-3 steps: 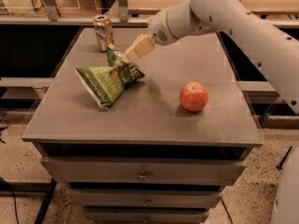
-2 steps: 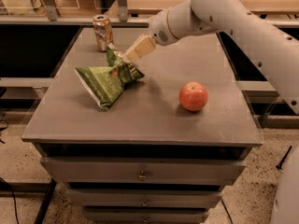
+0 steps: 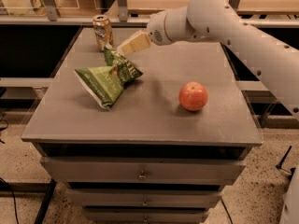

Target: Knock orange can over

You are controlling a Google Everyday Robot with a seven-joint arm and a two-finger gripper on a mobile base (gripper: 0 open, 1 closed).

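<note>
The orange can (image 3: 103,32) stands upright at the far left corner of the grey table (image 3: 154,120); it is orange-gold with pale markings and a silver top rim. My gripper (image 3: 122,49) reaches in from the right on the white arm. It hangs low just right of the can and a little nearer, above the top of a green chip bag (image 3: 108,80). A small gap shows between the gripper and the can.
A red-orange apple (image 3: 193,96) sits on the right half of the table. The green bag lies crumpled on the left half, in front of the can. Drawers run below the table's front edge. A railing and shelves stand behind it.
The gripper has shifted slightly left and away, closer to the can. The can, the bag and the apple have not moved.
</note>
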